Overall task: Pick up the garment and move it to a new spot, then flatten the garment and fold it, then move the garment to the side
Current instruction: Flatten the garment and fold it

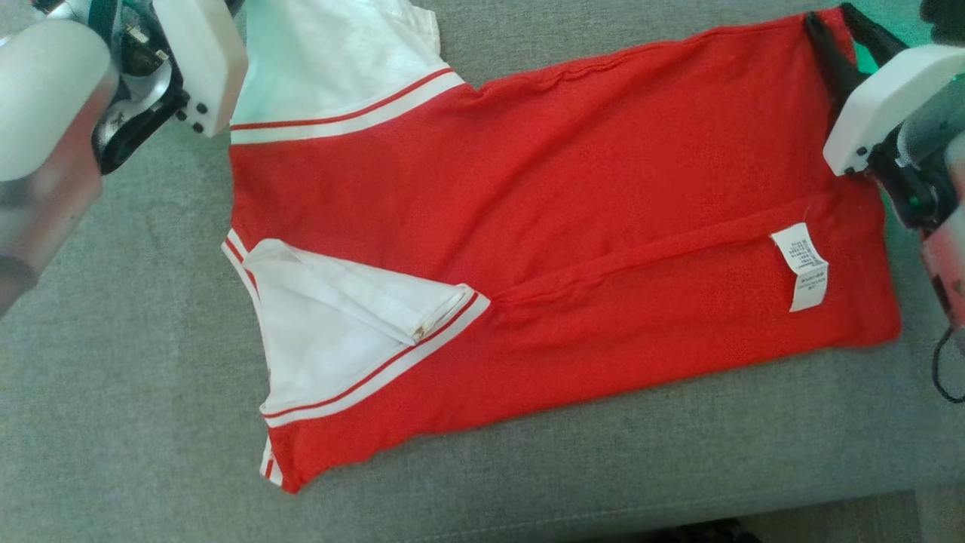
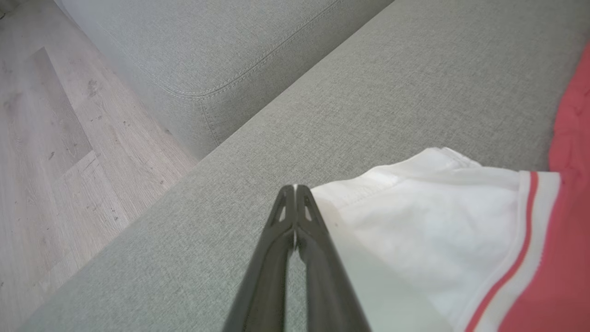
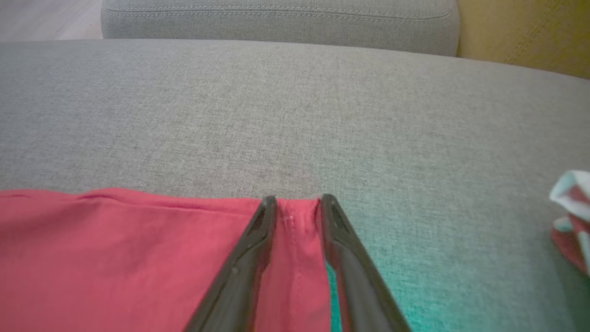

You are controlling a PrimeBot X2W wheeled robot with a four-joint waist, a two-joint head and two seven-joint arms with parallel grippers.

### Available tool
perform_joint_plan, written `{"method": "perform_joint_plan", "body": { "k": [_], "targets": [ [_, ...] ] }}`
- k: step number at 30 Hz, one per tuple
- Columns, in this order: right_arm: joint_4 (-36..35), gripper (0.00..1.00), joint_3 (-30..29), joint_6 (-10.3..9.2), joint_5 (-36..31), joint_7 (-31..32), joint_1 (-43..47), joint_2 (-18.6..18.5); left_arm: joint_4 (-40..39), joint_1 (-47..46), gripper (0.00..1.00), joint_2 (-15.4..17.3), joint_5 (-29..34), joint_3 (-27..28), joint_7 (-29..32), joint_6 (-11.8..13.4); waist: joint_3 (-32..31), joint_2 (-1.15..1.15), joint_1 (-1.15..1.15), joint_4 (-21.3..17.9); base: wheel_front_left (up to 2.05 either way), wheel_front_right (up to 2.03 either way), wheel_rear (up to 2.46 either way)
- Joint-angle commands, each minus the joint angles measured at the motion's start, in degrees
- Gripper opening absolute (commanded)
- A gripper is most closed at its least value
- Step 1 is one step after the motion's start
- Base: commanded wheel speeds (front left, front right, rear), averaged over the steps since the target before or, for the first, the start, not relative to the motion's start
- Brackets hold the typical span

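Observation:
The garment [image 1: 565, 188] is a red shirt with white, red-striped sleeves, lying spread on the grey sofa seat [image 1: 113, 377]. A white label [image 1: 801, 265] shows near its right end. My left gripper [image 2: 295, 186] is shut on the edge of the far white sleeve [image 2: 415, 221], pinching it between its fingertips. My right gripper [image 3: 295, 199] is at the garment's far right corner [image 3: 115, 258], its fingers apart with the red hem edge lying between them. In the head view the right gripper [image 1: 837, 23] reaches that corner from the right.
Beyond the garment runs the sofa's grey back cushion [image 3: 276, 18], with something yellow [image 3: 530, 32] beside it. A small crumpled red and white cloth [image 3: 569, 216] lies at the right. Wooden floor [image 2: 46, 138] lies past the sofa's left end.

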Motion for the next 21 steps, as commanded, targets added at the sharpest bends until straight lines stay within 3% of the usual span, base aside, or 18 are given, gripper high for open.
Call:
{"method": "perform_joint_plan", "body": {
  "k": [1, 6, 8, 12, 21],
  "targets": [
    [-0.39, 0.47, 0.85, 0.37, 0.32, -0.69, -0.65, -0.23, -0.91, -3.95, 0.0, 1.3, -0.26, 2.25, -0.36, 0.1, 0.12, 0.0, 0.0, 0.17, 0.0, 0.0, 0.0],
    [1.34, 0.24, 2.89, 0.37, 1.09, -1.49, -2.16, -0.69, -0.96, -3.86, 0.0, 1.29, -0.29, 2.23, -0.39, 0.1, 0.28, 0.0, 0.0, 0.48, 0.0, 0.0, 0.0],
    [1.81, 0.02, 3.64, 0.37, 1.52, -1.85, -2.48, -0.93, -0.96, -3.75, 0.0, 1.38, -0.23, 2.22, -0.45, 0.1, 0.26, 0.0, 0.0, 0.55, 0.0, 0.0, 0.0],
    [2.42, 0.0, 4.79, 0.37, 2.39, -3.82, -3.69, -1.7, -0.76, -4.07, 0.0, 1.72, 0.71, 2.22, -2.57, 0.1, 0.19, 0.0, 0.0, 0.72, 0.0, 0.0, 0.0],
    [3.61, 0.0, 1.98, 0.37, 5.84, -9.55, -6.92, -3.06, 4.74, -9.3, 0.0, 0.23, 5.24, 3.8, -15.48, 0.8, -0.46, 0.0, 0.0, 1.24, 0.0, 0.0, 0.0]
  ]
}}
